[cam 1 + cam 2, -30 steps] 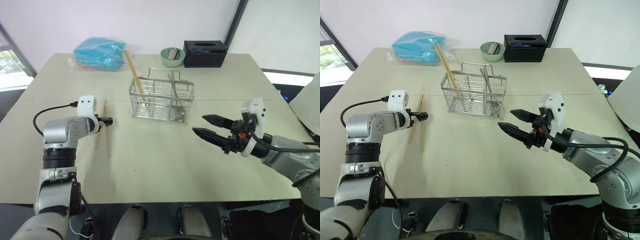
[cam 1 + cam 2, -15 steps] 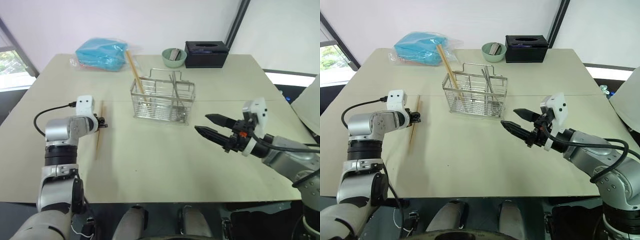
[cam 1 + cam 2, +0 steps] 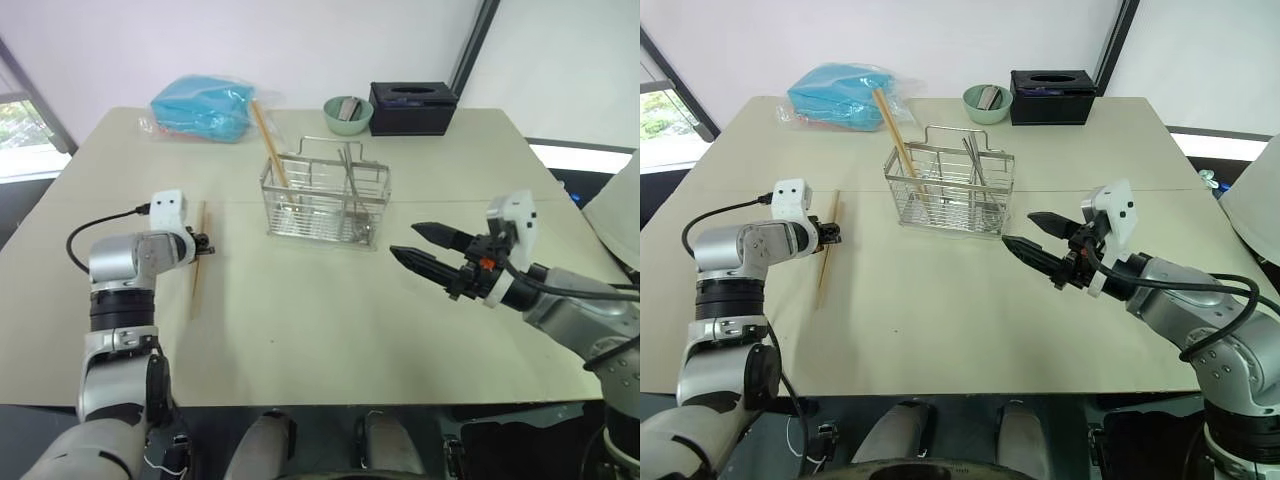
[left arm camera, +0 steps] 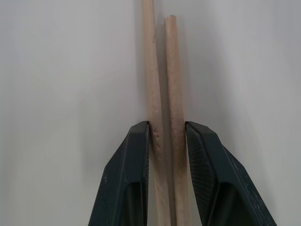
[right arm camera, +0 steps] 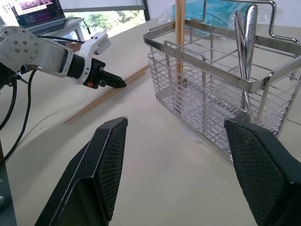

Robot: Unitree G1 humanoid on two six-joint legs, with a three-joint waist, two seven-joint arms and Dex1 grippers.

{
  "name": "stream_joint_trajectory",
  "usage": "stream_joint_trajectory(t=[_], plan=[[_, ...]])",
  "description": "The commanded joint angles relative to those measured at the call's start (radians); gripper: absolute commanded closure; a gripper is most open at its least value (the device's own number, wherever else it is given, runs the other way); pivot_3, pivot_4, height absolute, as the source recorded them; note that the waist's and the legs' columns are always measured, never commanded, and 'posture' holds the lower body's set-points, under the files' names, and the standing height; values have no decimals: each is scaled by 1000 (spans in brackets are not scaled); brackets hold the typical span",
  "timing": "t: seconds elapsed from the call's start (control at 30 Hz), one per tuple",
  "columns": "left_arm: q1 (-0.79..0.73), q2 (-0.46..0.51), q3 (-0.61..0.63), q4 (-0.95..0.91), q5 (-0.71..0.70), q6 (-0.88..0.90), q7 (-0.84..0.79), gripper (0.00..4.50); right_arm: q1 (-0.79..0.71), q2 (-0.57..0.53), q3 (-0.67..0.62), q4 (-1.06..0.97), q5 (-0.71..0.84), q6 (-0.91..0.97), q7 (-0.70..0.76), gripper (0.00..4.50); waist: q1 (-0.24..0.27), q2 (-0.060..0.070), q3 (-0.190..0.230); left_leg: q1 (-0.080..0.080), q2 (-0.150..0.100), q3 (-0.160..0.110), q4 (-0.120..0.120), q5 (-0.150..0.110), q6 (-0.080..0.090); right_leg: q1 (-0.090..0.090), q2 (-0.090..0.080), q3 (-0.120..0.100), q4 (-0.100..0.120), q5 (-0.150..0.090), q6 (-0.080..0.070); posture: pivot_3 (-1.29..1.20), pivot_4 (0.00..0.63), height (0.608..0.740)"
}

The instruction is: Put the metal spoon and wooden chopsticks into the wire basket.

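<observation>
Near you, two wooden chopsticks (image 4: 162,94) lie on the table (image 3: 300,330), pinched between your left gripper (image 4: 167,136). Right gripper (image 3: 420,247) hangs spread, centre-right. Farther up, one wire basket (image 3: 325,200) holds a metal spoon (image 5: 248,42) and two more chopsticks.

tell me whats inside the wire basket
The wire basket holds two wooden chopsticks leaning at its left end and metal cutlery further right; its lower end is hard to make out.
</observation>
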Motion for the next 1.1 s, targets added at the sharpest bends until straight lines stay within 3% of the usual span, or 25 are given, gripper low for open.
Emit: stream_joint_trajectory(t=[0.03, 0.2, 0.73, 1.1], plan=[[-15, -6, 11, -21, -13, 8, -8, 2439, -27, 13, 2, 1, -3, -26, -4, 1119, -1, 0, 0, 0, 0, 0, 0, 0, 0, 0, 0, 0, 0, 0, 0, 0, 150, 654], [-8, 5, 4, -53, -13, 13, -21, 28, -36, 19, 14, 7, -11, -30, 3, 1119, -5, 0, 0, 0, 0, 0, -1, 0, 0, -1, 0, 0, 0, 0, 0, 0, 150, 654], [-38, 87, 82, -135, -21, 123, -5, 28, 1, -24, 25, -32, -20, -32, 98, 1119, -4, -3, 2, -1, 0, 0, -1, 0, 0, -2, 1, 0, -1, 0, 0, 0, 150, 654], [-26, 84, 30, -11, 0, 55, -33, 28, 11, -22, 38, -25, -58, -52, 115, 1119, -4, -3, 2, -1, 1, 0, -2, 0, 0, -2, 1, 0, -1, 0, 0, 0, 150, 654]])
